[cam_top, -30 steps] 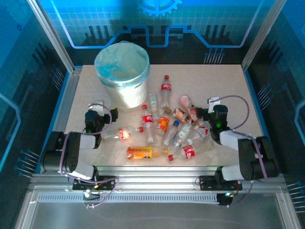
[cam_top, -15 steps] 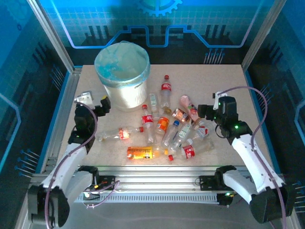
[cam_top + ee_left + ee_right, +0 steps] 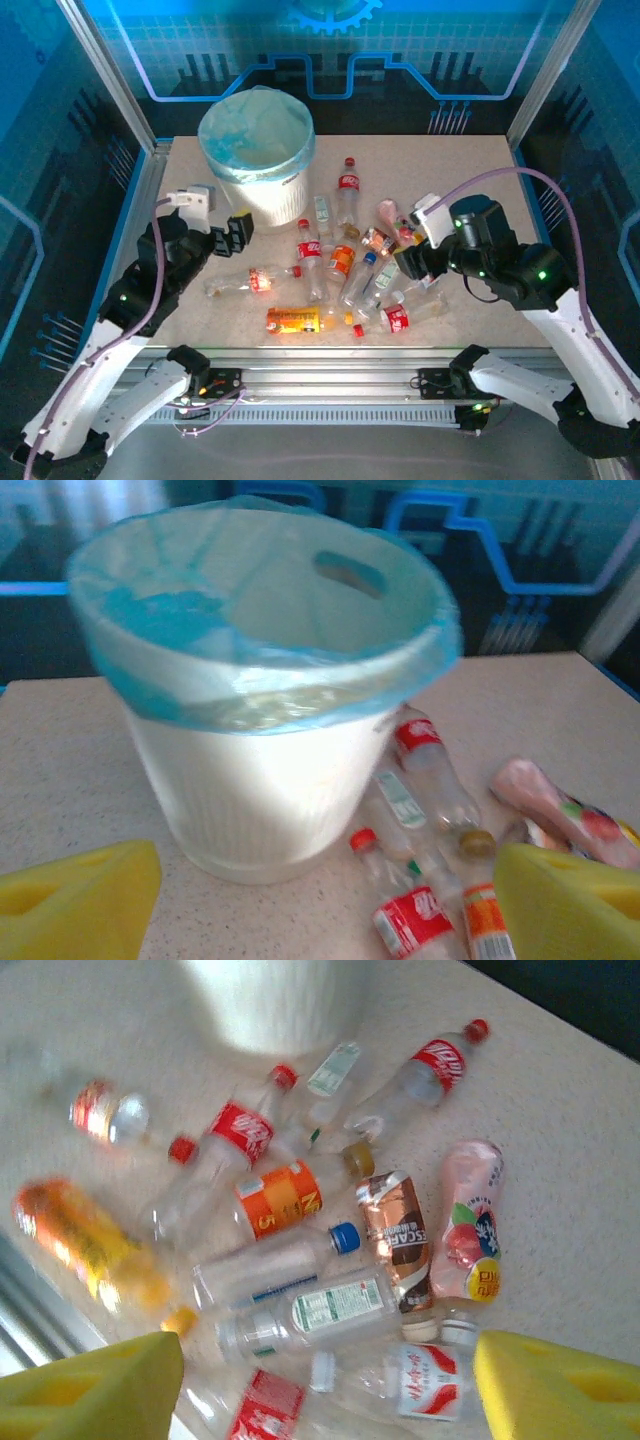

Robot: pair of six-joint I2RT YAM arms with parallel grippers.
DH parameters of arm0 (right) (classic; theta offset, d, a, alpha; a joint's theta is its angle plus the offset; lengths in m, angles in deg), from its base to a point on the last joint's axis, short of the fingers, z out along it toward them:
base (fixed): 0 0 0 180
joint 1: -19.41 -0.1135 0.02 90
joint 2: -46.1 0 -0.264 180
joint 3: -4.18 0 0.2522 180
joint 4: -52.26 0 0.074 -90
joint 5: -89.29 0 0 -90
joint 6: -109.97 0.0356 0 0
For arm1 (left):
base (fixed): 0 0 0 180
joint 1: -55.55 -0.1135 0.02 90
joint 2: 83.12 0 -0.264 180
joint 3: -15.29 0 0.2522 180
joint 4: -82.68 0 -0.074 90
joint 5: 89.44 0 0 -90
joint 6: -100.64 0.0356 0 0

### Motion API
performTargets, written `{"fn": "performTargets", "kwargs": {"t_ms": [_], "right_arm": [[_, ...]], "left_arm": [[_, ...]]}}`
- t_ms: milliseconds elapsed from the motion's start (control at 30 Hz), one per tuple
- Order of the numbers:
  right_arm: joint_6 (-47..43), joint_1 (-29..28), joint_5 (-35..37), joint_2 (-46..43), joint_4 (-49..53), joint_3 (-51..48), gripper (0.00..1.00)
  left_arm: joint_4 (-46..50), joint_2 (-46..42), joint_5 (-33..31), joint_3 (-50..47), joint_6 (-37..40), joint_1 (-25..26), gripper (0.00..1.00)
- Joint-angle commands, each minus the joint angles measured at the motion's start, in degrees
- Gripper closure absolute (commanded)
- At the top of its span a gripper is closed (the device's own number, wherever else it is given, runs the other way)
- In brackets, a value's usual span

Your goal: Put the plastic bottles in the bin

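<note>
The bin (image 3: 257, 150) is a whitish bucket lined with a teal bag, standing at the back left of the table. The plastic bottles lie scattered to its right: a red-labelled one (image 3: 348, 188), an orange-labelled one (image 3: 342, 260), a yellow-orange one (image 3: 295, 320) and several clear ones. My left gripper (image 3: 238, 235) hovers open just in front of the bin (image 3: 260, 790), its yellow fingertips (image 3: 80, 900) wide apart and holding nothing. My right gripper (image 3: 410, 262) hangs open over the right side of the pile. Below it lie a blue-capped bottle (image 3: 270, 1265) and a white-labelled bottle (image 3: 420, 1380).
A pink bottle (image 3: 470, 1230) and a brown coffee bottle (image 3: 395, 1235) lie at the pile's right side. One bottle (image 3: 250, 282) lies apart to the left, near the left arm. Metal frame posts and blue panels enclose the table (image 3: 470, 170).
Both arms have unfolded and risen from low near their bases. The left gripper moved towards the bin. The right gripper swung left over the bottle pile.
</note>
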Motion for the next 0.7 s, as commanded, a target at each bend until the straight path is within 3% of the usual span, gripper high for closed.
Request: {"fn": "performTargets", "kwargs": {"t_ms": [0,133,233,367,500,667], "right_arm": [[-20.88,-4.28,-1.40,1.14,8.73,-0.26,0.18],[-43.29,-6.27,-6.20,-1.32,9.25,-7.08,0.08],[-49.72,-6.09,-5.89,-1.87,7.75,-11.29,0.08],[-54.32,-5.40,-6.58,-1.24,7.97,-16.29,0.21],[-55.80,-5.35,-8.08,-1.56,5.95,-21.60,0.22],[-55.74,-6.12,-7.61,-1.32,1.43,-27.89,0.20]], "left_arm": [[9.82,-0.10,6.37,3.68,9.09,3.00,0.12],[15.79,-0.26,22.39,4.39,18.96,5.60,0.13],[18.04,-0.98,31.87,1.68,26.50,9.15,0.13],[16.54,-1.22,35.04,-3.92,34.73,14.64,0.14],[14.66,0.73,36.29,-8.26,41.63,20.39,0.11],[13.41,4.21,36.54,-8.96,42.84,25.95,0.01]]}}
